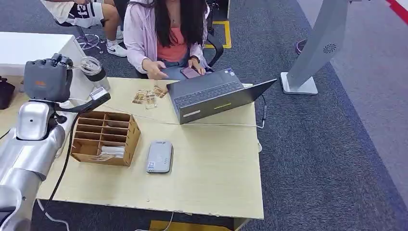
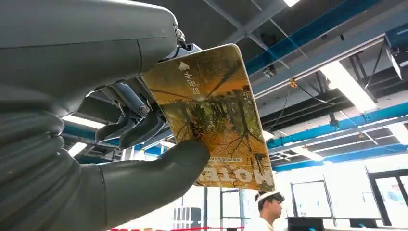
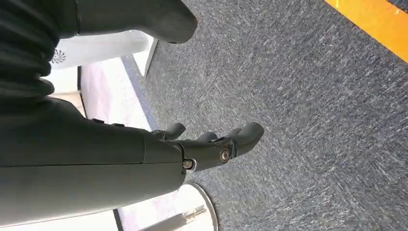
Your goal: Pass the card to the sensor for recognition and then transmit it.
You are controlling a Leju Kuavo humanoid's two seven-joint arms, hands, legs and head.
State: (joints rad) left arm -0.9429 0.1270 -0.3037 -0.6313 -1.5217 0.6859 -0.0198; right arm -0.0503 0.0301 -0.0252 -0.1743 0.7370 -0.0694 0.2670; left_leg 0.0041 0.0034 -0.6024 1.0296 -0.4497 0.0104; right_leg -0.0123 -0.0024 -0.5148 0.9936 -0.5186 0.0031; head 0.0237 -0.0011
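My left hand (image 1: 47, 78) is raised at the table's far left, above the wooden card box (image 1: 105, 137). In the left wrist view this hand (image 2: 120, 120) pinches a hotel card (image 2: 216, 115) with an autumn-tree print between thumb and fingers, its face toward the camera. The grey card sensor (image 1: 159, 156) lies flat on the table just right of the box, well below and to the right of the hand. My right hand (image 3: 211, 144) hangs over the carpet with its fingers apart and nothing in them.
An open laptop (image 1: 211, 96) stands at the table's far side, with a seated person (image 1: 166, 38) behind it holding a phone. Several loose cards (image 1: 149, 96) lie left of the laptop. A cup (image 1: 94, 70) stands near my left hand. A white cable (image 1: 216, 125) crosses the table.
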